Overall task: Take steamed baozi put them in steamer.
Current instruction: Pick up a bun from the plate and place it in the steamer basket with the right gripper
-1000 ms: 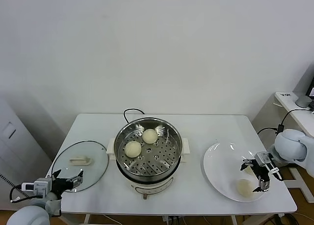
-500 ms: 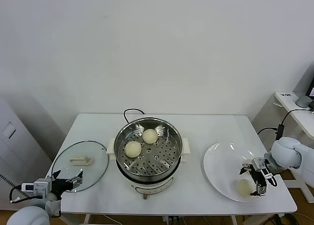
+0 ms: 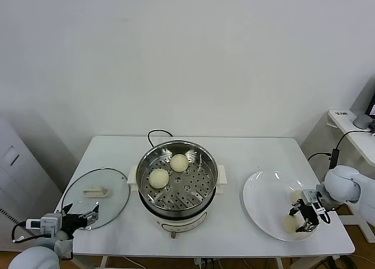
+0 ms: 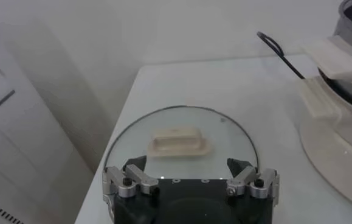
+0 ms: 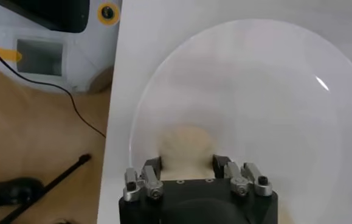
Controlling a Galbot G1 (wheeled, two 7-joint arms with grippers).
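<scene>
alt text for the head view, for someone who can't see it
The right gripper sits over a baozi on the white plate, with another baozi beside it. Mid-table, the steamer holds two baozi. The left gripper waits, fingers open, by the glass lid.

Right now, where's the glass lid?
Head view: the glass lid lies flat on the table's left side, just left of the steamer, with the left gripper parked at its near edge.

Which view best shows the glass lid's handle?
The left wrist view: the lid handle fills the frame's middle, just beyond the left end effector. The head view shows it small; the right wrist view misses it.
</scene>
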